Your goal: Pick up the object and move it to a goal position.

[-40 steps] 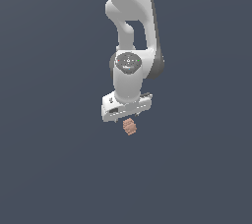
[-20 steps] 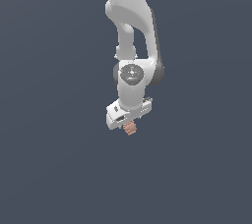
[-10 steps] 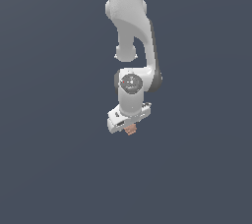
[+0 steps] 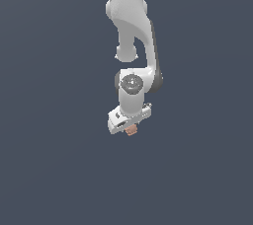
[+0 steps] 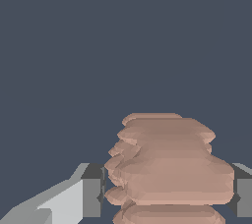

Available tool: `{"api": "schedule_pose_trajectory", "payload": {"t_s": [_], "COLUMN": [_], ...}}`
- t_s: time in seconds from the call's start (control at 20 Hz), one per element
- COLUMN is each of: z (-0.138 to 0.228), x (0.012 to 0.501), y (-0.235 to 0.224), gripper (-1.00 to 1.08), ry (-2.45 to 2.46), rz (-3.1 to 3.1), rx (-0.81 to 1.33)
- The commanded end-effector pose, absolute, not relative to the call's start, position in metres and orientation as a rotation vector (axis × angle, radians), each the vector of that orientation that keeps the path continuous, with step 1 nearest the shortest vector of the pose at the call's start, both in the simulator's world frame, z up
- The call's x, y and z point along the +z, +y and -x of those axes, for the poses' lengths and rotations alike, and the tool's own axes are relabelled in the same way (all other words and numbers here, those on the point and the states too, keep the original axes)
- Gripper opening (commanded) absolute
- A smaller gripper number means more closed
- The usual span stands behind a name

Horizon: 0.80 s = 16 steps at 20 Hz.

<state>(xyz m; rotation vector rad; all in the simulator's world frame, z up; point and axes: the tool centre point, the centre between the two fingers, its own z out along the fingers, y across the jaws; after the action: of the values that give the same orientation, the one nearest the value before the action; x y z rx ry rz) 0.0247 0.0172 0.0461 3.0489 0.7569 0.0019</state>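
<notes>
The object (image 4: pixel 131 130) is a small lumpy pinkish-brown block with ridged sides. In the exterior view it pokes out just below the white gripper (image 4: pixel 129 128), near the middle of the picture. The gripper is shut on it, and most of the block is hidden by the hand. In the wrist view the object (image 5: pixel 170 169) fills the space between the two fingers (image 5: pixel 91 197), which press on its two sides. The gripper (image 5: pixel 165 198) holds it on a plain dark grey surface.
The white arm (image 4: pixel 131 26) comes down from the top of the exterior view. A plain dark blue-grey ground (image 4: pixel 49 169) lies all around. No goal marker shows in either view.
The arm has folded and the wrist has turned. The gripper has come down onto the object and shut on it.
</notes>
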Motion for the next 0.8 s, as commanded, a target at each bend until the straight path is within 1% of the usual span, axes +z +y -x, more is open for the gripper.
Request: {"api": "schedule_pose_trajectory", "payload": {"t_s": [0.0,0.35,0.75], "z": [-0.025,-0.026,-0.033], "x": [0.046,0.063,0.121], "y": [0.017,0.017,0.018], "gripper": [-1.0,-1.0,-1.0], "ry": [0.756,0.756,0.757], "rz": [-3.049,-3.049,-3.049], "rx": [0.001,0.001,0.001]}}
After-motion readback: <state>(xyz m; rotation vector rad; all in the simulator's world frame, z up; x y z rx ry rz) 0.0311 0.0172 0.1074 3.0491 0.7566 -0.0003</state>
